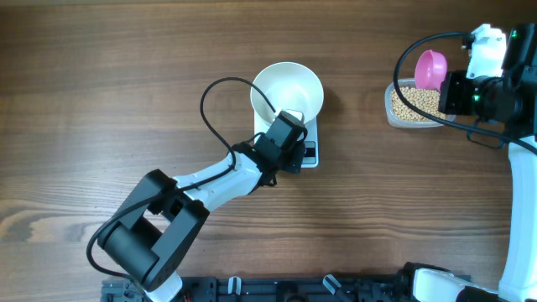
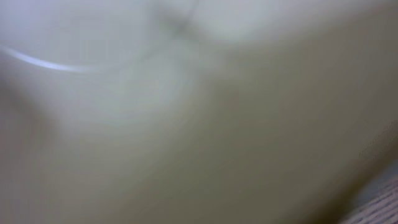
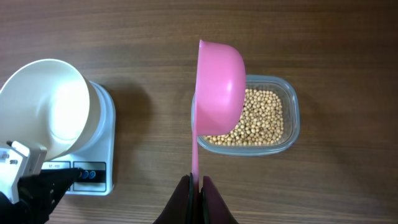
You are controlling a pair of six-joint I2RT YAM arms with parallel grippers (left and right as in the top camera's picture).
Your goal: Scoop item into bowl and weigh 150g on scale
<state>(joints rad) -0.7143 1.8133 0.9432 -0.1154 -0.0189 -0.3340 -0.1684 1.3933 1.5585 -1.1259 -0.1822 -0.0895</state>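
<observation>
Leftmost, the left arm (image 1: 210, 189) stretches diagonally across the surface (image 1: 101, 84) to the bowl (image 1: 294, 88), which sits on the scale (image 1: 309, 153). The left jaws are closed at the bowl's near rim, seemingly pinching it; the wrist view there is only a white blur. Well apart to the right, the clear container (image 1: 393, 116) holds the beans (image 1: 415, 101). The pink scoop (image 3: 217, 87) hangs just above them, turned on edge, its contents hidden. The right jaws are clamped on its thin handle, whose long axis runs straight out from them, so the beans lie ahead and below. The right arm (image 1: 520, 193), nearer the beans, reaches in from the surface's right edge, and likely dips next.
</observation>
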